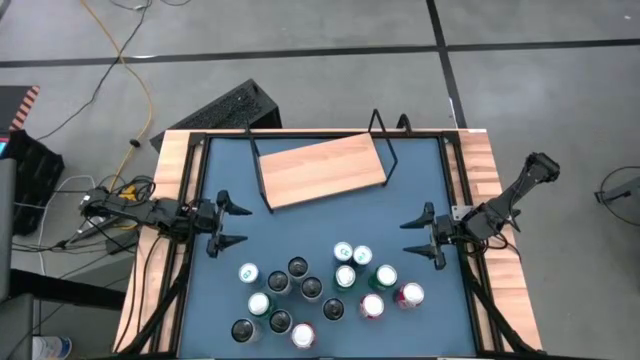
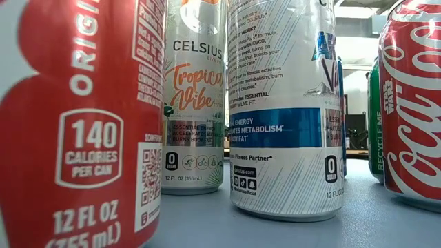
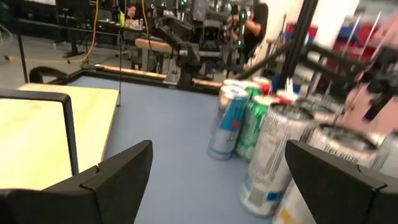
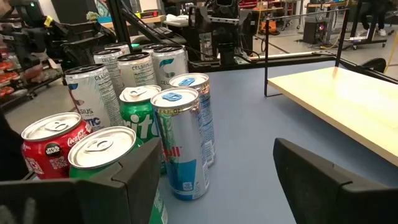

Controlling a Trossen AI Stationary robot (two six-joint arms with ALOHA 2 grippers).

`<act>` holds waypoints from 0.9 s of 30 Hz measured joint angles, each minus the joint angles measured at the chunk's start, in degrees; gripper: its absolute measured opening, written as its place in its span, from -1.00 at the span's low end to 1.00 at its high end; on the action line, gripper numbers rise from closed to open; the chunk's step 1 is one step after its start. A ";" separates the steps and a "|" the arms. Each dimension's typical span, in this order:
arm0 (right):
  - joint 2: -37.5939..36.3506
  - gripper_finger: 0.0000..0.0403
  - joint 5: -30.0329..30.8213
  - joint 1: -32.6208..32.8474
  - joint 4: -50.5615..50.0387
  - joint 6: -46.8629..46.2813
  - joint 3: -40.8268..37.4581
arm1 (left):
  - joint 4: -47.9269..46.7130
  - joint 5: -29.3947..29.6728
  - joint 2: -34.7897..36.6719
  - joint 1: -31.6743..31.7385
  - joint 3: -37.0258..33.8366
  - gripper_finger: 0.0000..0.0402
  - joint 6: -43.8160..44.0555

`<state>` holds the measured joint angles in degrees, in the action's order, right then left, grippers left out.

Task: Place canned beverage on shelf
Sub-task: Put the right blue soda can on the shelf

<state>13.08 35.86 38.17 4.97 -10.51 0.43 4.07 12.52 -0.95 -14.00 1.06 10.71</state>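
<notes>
While the blue worktop (image 1: 320, 215) fills most of the high view, the shelf (image 1: 322, 170) lies flat on its far half, empty of cans. Its long axis runs across the worktop from left to right, skewed a little so that the right end sits farther back than the left. A thin black wire frame stands around the light wood board.

On the near half stand the cans (image 1: 325, 290), all upright with their tops facing up, in two loose bunches well apart from the shelf. The left bunch is mostly dark and silver tops; the right bunch holds green, silver and red ones, with a red can farthest to the right. From table height, a red can (image 2: 76, 124) and two tall white cans (image 2: 282, 110) stand close to the lens.

At the left edge, the left hand (image 1: 232, 223) hovers with its fingers spread wide, holding nothing. At the right edge, the right hand (image 1: 418, 238) does likewise, pointing inward toward the cans.
</notes>
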 joint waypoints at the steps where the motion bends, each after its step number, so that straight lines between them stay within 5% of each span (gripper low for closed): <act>1: 0.00 0.45 0.84 -0.11 -0.59 2.36 0.00 | 0.33 0.00 0.00 0.00 0.00 0.75 1.86; 7: 0.05 0.45 3.04 -1.53 -0.96 16.04 0.13 | 5.49 0.95 0.00 -0.02 0.00 0.75 16.23; 15: 0.05 0.45 3.08 -1.57 -1.03 16.99 0.13 | 10.41 9.67 0.00 0.00 0.02 0.75 27.65; 27: 0.05 0.45 3.02 -1.57 7.26 0.67 0.15 | 9.82 23.31 0.00 0.00 0.04 0.75 36.98</act>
<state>13.13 38.87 36.60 12.23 -9.84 0.58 13.89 35.83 -0.95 -14.00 1.10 47.68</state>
